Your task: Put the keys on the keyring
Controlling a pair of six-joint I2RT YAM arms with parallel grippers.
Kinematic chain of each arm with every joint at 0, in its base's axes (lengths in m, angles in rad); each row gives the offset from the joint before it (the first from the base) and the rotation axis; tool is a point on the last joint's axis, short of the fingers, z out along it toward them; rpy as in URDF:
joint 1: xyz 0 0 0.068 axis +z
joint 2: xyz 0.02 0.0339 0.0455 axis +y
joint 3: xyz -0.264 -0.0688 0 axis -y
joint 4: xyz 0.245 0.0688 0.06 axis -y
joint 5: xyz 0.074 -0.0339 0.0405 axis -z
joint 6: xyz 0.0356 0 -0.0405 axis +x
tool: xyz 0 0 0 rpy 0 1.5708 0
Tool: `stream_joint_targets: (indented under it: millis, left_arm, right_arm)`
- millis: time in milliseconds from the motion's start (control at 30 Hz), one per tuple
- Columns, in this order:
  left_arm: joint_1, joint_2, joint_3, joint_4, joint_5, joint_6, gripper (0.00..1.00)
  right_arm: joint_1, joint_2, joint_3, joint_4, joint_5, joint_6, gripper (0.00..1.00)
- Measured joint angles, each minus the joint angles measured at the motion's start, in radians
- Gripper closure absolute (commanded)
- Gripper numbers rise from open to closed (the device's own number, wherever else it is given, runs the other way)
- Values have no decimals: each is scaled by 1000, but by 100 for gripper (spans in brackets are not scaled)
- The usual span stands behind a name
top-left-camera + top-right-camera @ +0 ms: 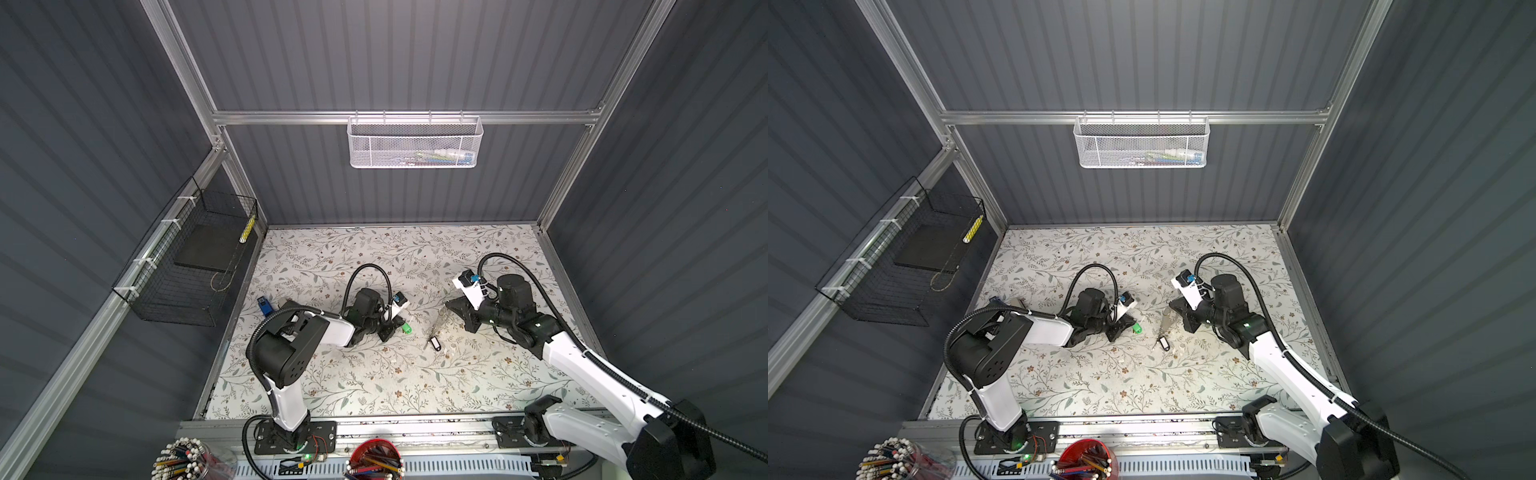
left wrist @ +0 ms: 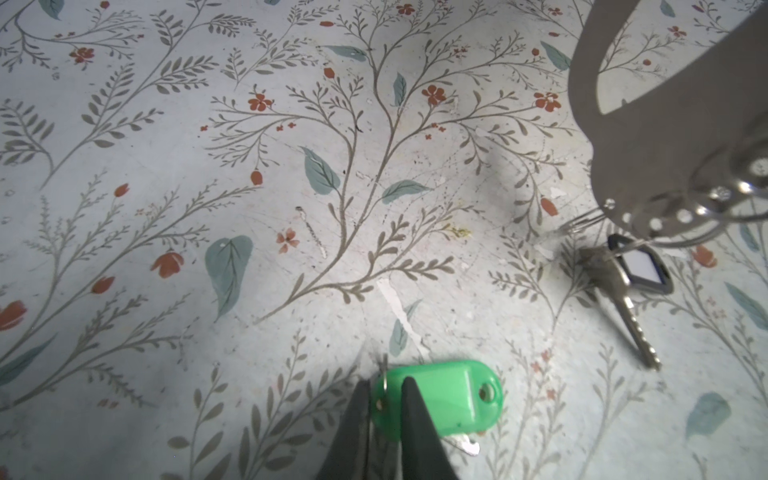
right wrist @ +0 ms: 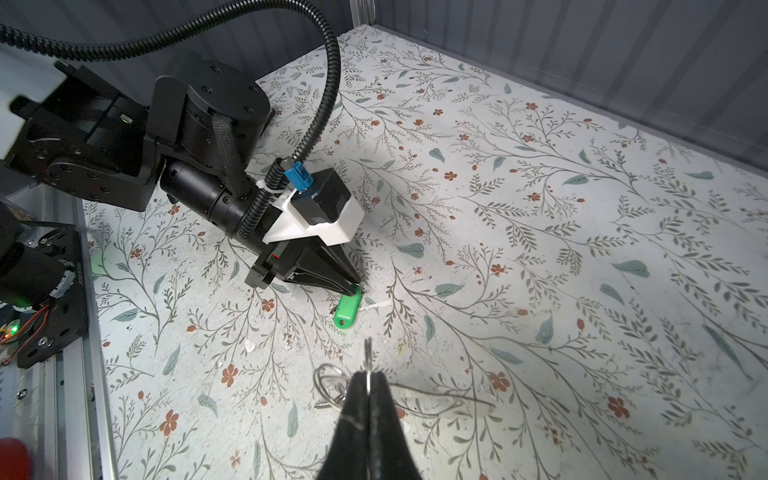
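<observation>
**Left gripper on the green tag, right gripper holds the keyring**

Near the middle of the table (image 1: 374, 386) the left gripper (image 2: 384, 409) is low over the surface. Its jaws stand narrow and pinch the ring end of the green tag (image 2: 449, 399), which lies flat on the table. The silver key (image 2: 467, 446) of this tag shows a little from under it.

Just beside, toward the right edge of the table, is the right gripper (image 3: 368, 380). Its jaws are fully together on the thin edge of the keyring (image 2: 665, 133). The keyring is lifted from the table and tilted, and its metal loops (image 2: 706, 208) are at the end nearest the surface.

Under these loops the second key (image 2: 627, 307) lies on the table, with its black-rimmed tag (image 2: 642, 268) touching it. The small ring of this tag reaches up to the loops. I cannot tell if it is already threaded on them.

The green tag and the keyring are near each other but apart. Both lie about midway between the back edge and the front edge of the table.
</observation>
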Motion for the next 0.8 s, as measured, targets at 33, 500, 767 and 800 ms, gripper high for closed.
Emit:
stream_joint_targets:
  millis: [33,500,767,800]
  left_arm:
    - [0,0,1,1,0,-1,94]
    - [0,-118,18,-157,28,62,100]
    - [-1,-283,187,-371,147,146,100]
    - [-3,-294,208,-395,164,155,100]
  right_arm:
    - [0,2,0,0,0,0,100]
    - [0,-39,-14,23,-29,-55,100]
    - [0,-128,-132,103,-55,-123,100]
    - [0,-136,-144,113,-59,-129,100]
